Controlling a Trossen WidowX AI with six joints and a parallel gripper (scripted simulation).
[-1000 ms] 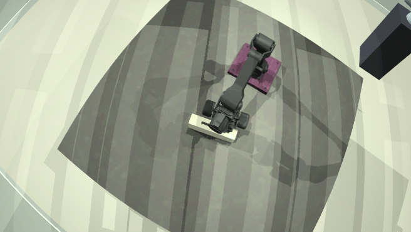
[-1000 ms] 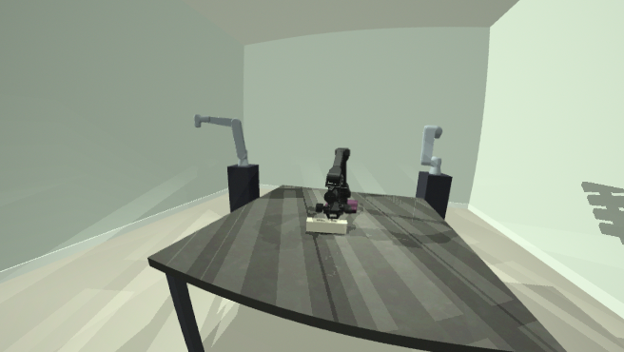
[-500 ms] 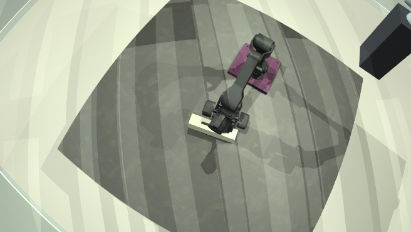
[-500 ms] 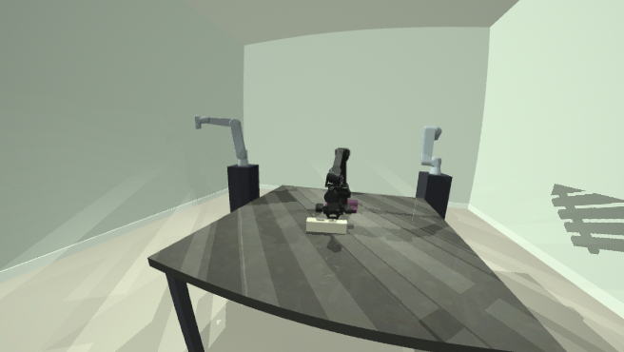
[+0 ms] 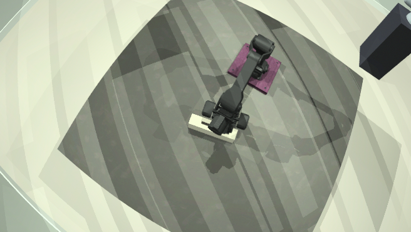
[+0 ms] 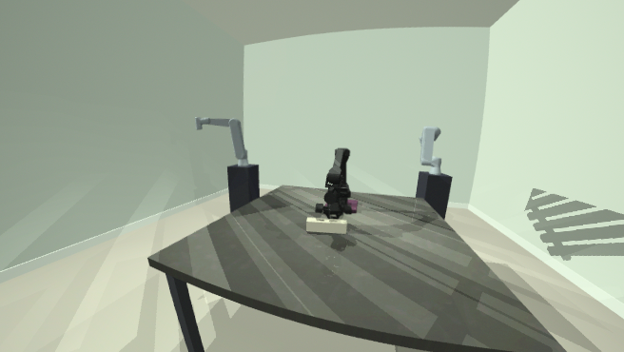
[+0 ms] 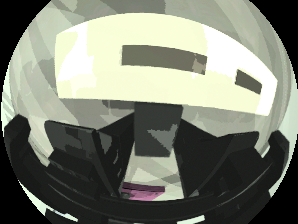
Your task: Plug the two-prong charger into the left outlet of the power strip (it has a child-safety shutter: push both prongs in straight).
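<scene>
A cream power strip (image 5: 196, 122) (image 6: 316, 225) (image 7: 87, 56) lies on the dark striped table (image 5: 125, 131) (image 6: 380, 285). My gripper (image 5: 220, 125) (image 6: 333, 216) (image 7: 153, 117) hangs straight over the strip, pointing down, and is shut on the dark charger (image 7: 157, 137). In the wrist view the charger's front end meets the strip's near face just below a long dark outlet opening (image 7: 162, 56). Its prongs are hidden. A smaller dark opening (image 7: 248, 82) shows further right on the strip. In the top and exterior views the arm hides the charger.
The arm's purple base plate (image 5: 237, 64) sits behind the strip. A dark pedestal (image 5: 385, 47) stands off the table's far corner. Two pedestals (image 6: 243, 186) (image 6: 434, 191) carrying grey arms stand behind the table.
</scene>
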